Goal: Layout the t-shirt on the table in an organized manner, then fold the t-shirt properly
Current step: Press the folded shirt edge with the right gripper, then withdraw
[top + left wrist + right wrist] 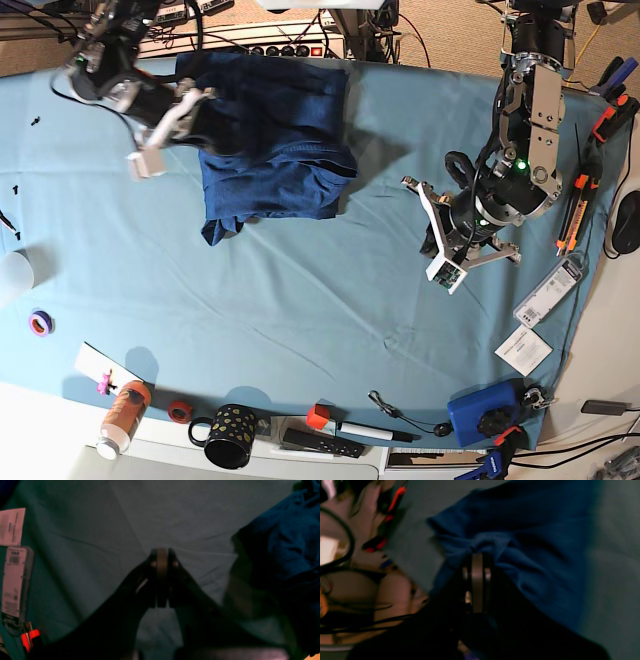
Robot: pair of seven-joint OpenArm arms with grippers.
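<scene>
Left end effector (447, 268) well apart from t-shirt (275, 140).

Over on the right, the left arm (528, 110) is built of silver-grey metal links joined by black housings, with a small green light glowing at the wrist. Its gripper (447, 262) carries white angular brackets around a black core. On the far left, the right arm (112, 62) shows the same silver and black, black cables looping beside it, ending in a pale gripper (148, 160). Close up, dark fingers (162, 562) show small round screws.
</scene>
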